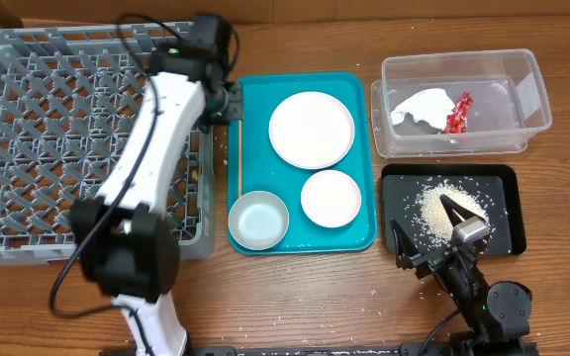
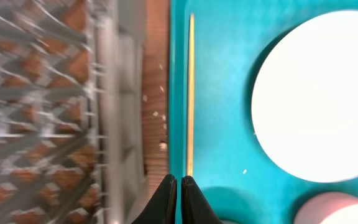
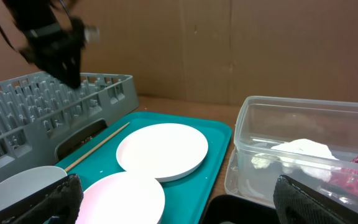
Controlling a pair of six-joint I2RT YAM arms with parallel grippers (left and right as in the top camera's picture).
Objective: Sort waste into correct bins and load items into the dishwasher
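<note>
chopstick [image 2: 190, 93] lies along the teal tray's [image 2: 216, 74] left rim, beside the dish rack [image 2: 36, 112], probably next for loading. left gripper [image 2: 179, 186] hangs above its far end, jaws pressed together; it does not pinch the stick. right gripper [image 3: 179, 193] gapes empty over the black tray [image 1: 503, 178].

The left arm [image 1: 156, 148], white links with black joints, rises from its base at the near edge and stretches toward the far side of the scene's left half, its wrist turned to the right at the far end. The left gripper [image 2: 179, 186] has its two black fingers pressed together, tips meeting. The black right arm [image 1: 478, 282] sits folded low at the near right. The right gripper [image 1: 429, 227] points far and slightly left, its fingers [image 3: 48, 202] spread wide apart.
</note>
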